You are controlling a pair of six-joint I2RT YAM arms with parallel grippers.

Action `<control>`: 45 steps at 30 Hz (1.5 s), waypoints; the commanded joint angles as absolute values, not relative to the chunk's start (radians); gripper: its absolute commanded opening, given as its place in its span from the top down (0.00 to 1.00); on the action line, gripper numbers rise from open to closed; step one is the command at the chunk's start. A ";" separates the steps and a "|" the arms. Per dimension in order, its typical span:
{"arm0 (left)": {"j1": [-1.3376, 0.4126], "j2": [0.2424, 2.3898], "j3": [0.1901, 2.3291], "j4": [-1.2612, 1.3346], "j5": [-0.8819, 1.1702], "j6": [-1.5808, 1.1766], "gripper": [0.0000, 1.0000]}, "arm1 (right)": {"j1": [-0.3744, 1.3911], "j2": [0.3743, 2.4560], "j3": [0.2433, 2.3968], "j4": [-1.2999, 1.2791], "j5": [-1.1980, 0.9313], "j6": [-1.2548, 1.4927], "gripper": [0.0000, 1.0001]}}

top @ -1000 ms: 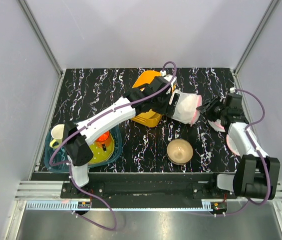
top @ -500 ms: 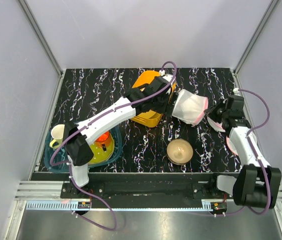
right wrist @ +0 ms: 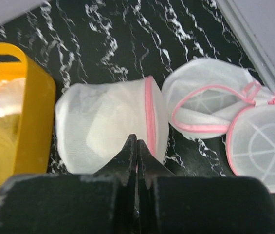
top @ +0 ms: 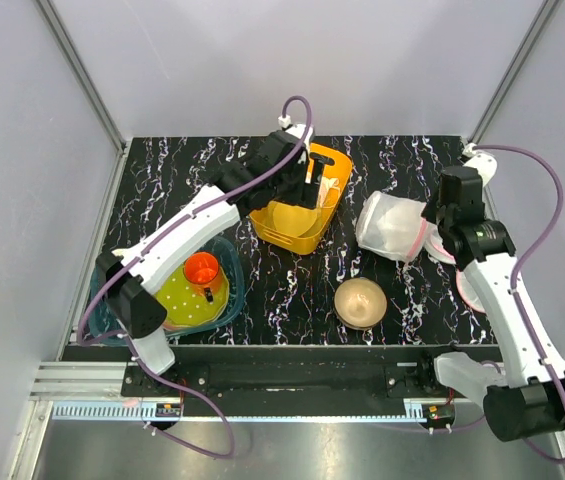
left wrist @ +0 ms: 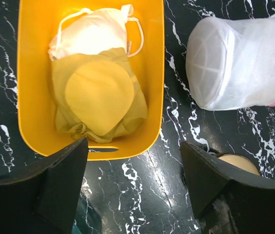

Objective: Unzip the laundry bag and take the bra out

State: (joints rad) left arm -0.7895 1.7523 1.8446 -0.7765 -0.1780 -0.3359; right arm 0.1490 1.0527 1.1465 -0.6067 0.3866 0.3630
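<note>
The laundry bag (top: 390,227) lies on its side on the dark marbled table, white mesh with a pink zip trim (right wrist: 149,119); only pale contents show through it. The bra is hidden. My right gripper (top: 426,224) is raised well above the bag's pink-trimmed end, shut, its tips (right wrist: 136,142) pressed together clear of the mesh. I cannot see anything pinched between them. My left gripper (left wrist: 133,146) hangs open above the near edge of the yellow bin (left wrist: 147,131), well left of the bag (left wrist: 239,58), with nothing in it.
The yellow bin (top: 314,238) holds a white cloth (left wrist: 96,31) and an olive-yellow cloth (left wrist: 98,95). Two flatter pink-rimmed mesh discs (right wrist: 210,105) (right wrist: 264,146) lie right of the bag. A tan bowl (top: 359,300) stands in front. A teal basin (top: 232,305) with an orange cup (top: 202,270) is at the left.
The left gripper has drawn back from the bag to above the yellow bin. The bag has shifted right and now lies on the table. The right gripper has shut and risen above its pink-trimmed end.
</note>
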 commanded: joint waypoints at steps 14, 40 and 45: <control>-0.778 1.637 1.717 -0.753 -0.175 -0.334 0.20 | 0.018 1.331 1.022 -0.404 0.127 0.407 0.31; -0.652 1.519 1.531 -0.687 -0.146 -0.339 0.20 | 0.497 1.445 1.254 -0.358 1.347 -0.332 1.00; -0.644 1.506 1.496 -0.686 -0.135 -0.348 0.20 | 0.586 1.549 1.201 -0.366 1.301 -0.211 1.00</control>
